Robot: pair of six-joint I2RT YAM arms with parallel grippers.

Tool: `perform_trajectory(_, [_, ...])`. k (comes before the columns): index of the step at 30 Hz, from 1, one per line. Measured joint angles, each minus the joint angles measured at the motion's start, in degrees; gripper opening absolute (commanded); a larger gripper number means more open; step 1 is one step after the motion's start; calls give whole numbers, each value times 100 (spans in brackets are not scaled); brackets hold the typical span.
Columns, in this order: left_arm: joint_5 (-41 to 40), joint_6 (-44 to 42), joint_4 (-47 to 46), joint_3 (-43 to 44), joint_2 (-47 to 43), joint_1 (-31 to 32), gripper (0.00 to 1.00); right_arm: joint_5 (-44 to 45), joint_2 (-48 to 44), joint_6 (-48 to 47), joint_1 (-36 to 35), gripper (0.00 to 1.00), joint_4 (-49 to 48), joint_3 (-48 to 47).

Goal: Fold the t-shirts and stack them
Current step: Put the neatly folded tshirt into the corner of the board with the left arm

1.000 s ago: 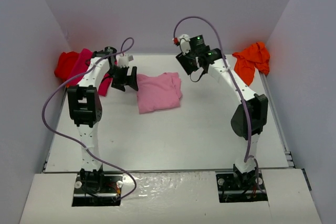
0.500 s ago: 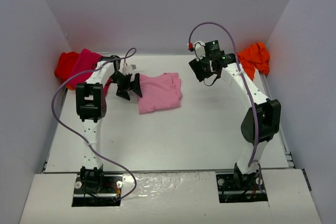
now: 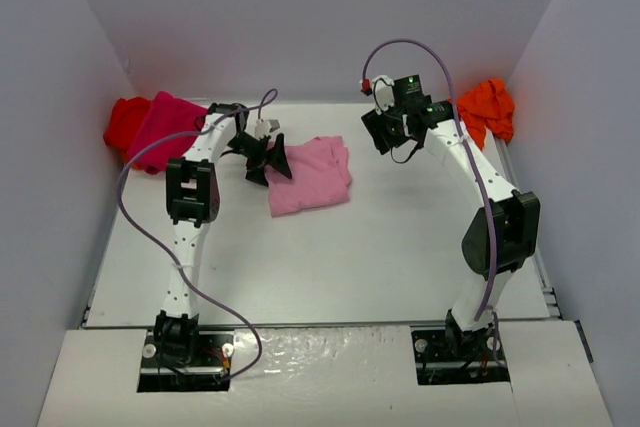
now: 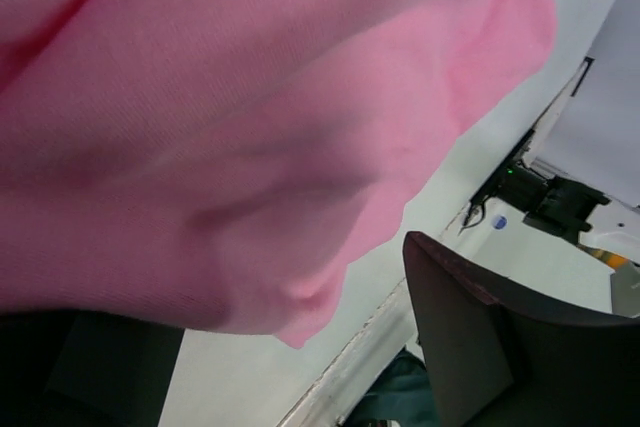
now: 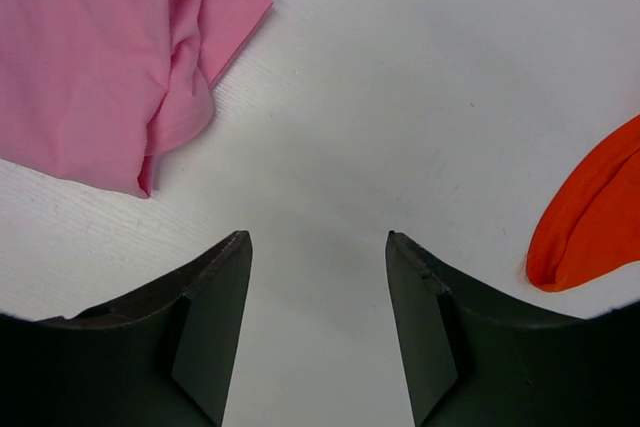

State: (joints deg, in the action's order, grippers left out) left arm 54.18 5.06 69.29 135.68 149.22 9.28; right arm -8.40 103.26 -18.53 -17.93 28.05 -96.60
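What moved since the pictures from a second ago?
The left end effector slid right, up to the left edge of the light pink t-shirt, which shifted slightly right. The right end effector swung right, away from that shirt, toward the orange t-shirt. Nothing was clearly grasped. The magenta t-shirt, red t-shirt and orange one stayed put.
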Motion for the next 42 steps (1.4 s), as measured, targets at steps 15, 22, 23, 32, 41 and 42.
perform_trajectory(15, [70,110,352,1432,1016,253,0,-1,8,57,0,53,-1,0])
perform_trajectory(22, [-3608,-976,-165,1831,368,237,0,0,13,55,0,53,0,0])
perform_trajectory(23, [-4166,-1166,-242,1861,262,187,0,-3,13,55,0,53,0,0])
perform_trajectory(32, [-7001,-2331,-1240,2001,-559,-1185,0,-127,13,57,0,53,0,0])
perform_trajectory(41, [-8136,-3093,-2025,2256,-753,-2540,11,-252,13,68,-7,53,0,0])
perform_trajectory(42, [-8176,-3138,-2039,2271,-738,-2537,27,-262,13,69,-9,54,0,0])
